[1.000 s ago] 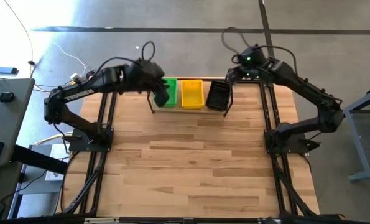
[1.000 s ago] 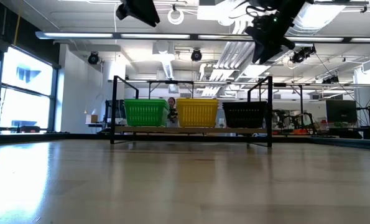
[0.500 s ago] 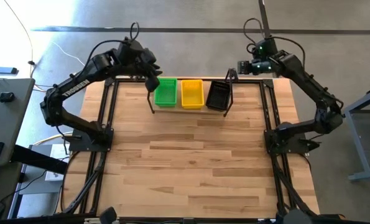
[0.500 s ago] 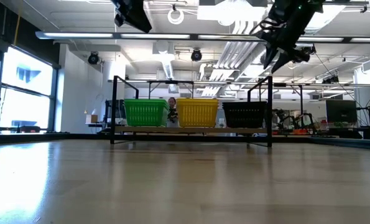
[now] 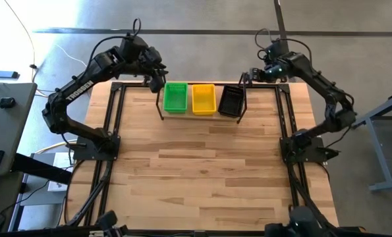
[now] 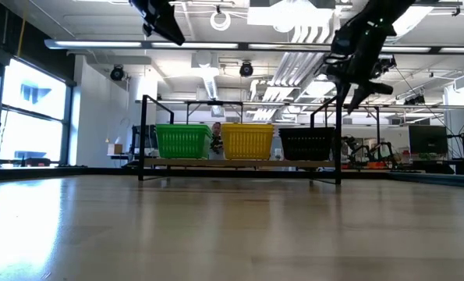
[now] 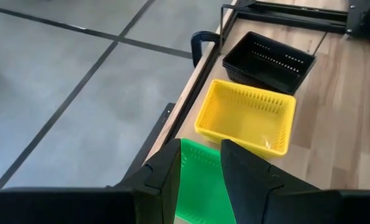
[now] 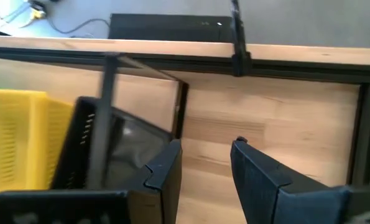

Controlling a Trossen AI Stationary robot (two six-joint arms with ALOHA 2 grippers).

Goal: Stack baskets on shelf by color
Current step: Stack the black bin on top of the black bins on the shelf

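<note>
Wooden tabletop (image 5: 202, 164) bare, mesh baskets (image 5: 203, 99) shelved by colour; my left gripper (image 7: 200, 163) and right gripper (image 8: 206, 163) hang open, empty, retreat next.

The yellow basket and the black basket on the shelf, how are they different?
The yellow basket is bright yellow, the black basket dark. The yellow basket sits in the middle of the shelf, next to the green basket; the black basket sits at the end. From above, the yellow basket lies square, the black basket slightly turned. Both are slotted, open-topped and look alike in size.
</note>
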